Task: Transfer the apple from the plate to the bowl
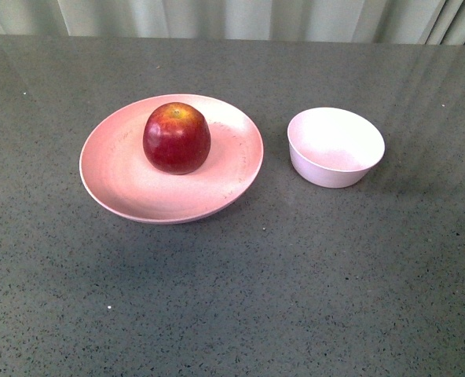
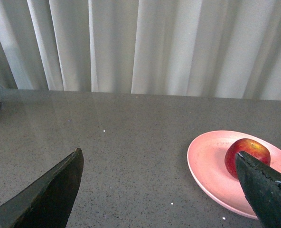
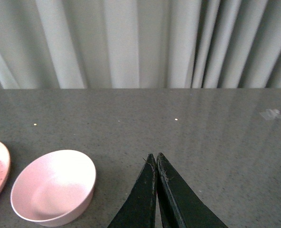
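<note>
**While the Apple point(image 1: 177, 137) Sits on the Plate point(image 1: 122, 181)**

While the apple rests inside the plate, the bowl point(image 1: 336, 147) stands on the surface point(image 1: 295, 283) just right of the plate, apart. Left claw point(image 2: 158, 156): spread wide, holding nothing. Right claw point(image 3: 154, 159): tips pressed together, holding nothing.

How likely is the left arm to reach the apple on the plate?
Likely yes: the left claw is open, nothing stands between it and the apple, and the bowl sits apart from the plate.

You have soft, even light in all three views. Pale glare streaks the tabletop point(image 1: 232, 314) beyond the plate point(image 1: 130, 181); a faint shadow lies just before the plate. Focus sharp, mild grain.
</note>
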Robot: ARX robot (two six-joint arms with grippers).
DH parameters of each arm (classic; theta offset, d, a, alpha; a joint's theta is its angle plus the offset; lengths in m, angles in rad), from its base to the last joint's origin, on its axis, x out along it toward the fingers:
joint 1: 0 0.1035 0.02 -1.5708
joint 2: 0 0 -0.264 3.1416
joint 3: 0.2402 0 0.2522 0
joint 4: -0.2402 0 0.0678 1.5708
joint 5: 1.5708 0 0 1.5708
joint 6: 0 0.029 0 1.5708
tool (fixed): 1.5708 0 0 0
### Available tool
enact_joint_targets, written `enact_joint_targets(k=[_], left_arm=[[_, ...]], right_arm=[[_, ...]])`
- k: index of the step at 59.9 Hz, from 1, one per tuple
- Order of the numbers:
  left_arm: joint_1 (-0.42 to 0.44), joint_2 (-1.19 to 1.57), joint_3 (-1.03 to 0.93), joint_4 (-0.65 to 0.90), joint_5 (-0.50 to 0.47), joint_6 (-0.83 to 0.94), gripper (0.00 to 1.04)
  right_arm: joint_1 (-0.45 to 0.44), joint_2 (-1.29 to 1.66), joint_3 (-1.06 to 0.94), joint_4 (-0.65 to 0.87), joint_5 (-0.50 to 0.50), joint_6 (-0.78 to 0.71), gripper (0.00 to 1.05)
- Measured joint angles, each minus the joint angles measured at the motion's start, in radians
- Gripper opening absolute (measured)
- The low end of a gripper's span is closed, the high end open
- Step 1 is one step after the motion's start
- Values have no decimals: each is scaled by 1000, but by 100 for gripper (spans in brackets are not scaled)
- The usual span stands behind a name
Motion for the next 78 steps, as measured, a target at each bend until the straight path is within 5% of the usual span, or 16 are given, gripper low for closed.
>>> enact_joint_targets(k=[78], left_arm=[[0,0,0,0,0,0,96]], right_arm=[[-3,-956,-168,-753,-5,-1,2]])
